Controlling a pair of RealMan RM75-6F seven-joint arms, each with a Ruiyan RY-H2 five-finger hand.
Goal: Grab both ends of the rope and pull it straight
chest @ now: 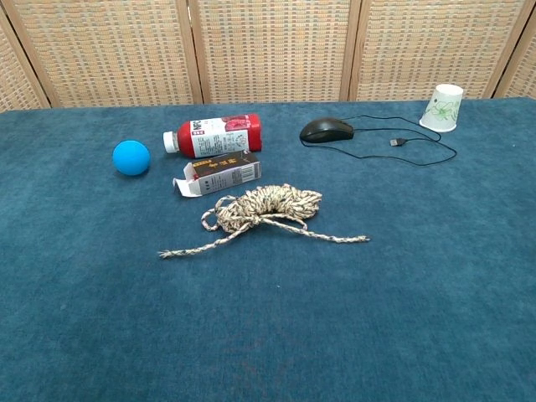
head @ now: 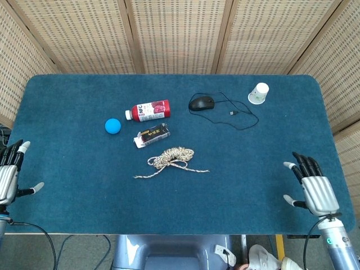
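Note:
A speckled beige rope lies bundled near the table's middle. One loose end trails toward the front left and the other end points right. My left hand hangs at the table's left edge, fingers spread, holding nothing. Over the front right part of the table my right hand is open too, far from the rope. Neither hand shows in the chest view.
Behind the rope lie a small dark box, a red-labelled bottle on its side and a blue ball. A black mouse with its cable and a paper cup sit at the back right.

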